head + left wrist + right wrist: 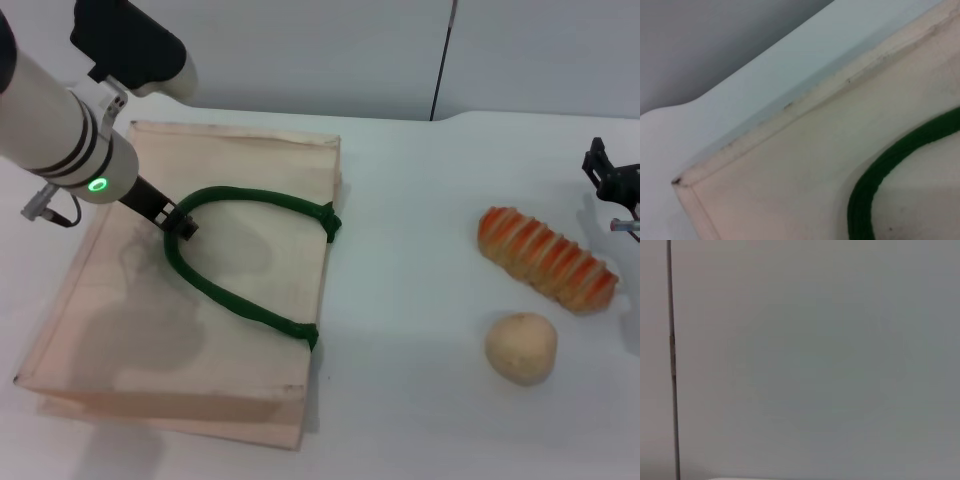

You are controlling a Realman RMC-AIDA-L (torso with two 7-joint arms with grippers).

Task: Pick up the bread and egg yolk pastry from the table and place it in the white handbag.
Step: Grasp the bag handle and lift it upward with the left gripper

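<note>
The white handbag lies flat on the left of the table, and one corner of it fills the left wrist view. My left gripper is down on the bag, closing on the bend of its dark green rope handle; the same handle shows in the left wrist view. To the right lies the orange-striped bread, with the round beige egg yolk pastry just in front of it. My right gripper hangs at the far right edge, behind the bread and apart from it.
The white table runs between the bag and the food. A grey wall with a dark vertical seam stands behind the table; the right wrist view shows only that wall.
</note>
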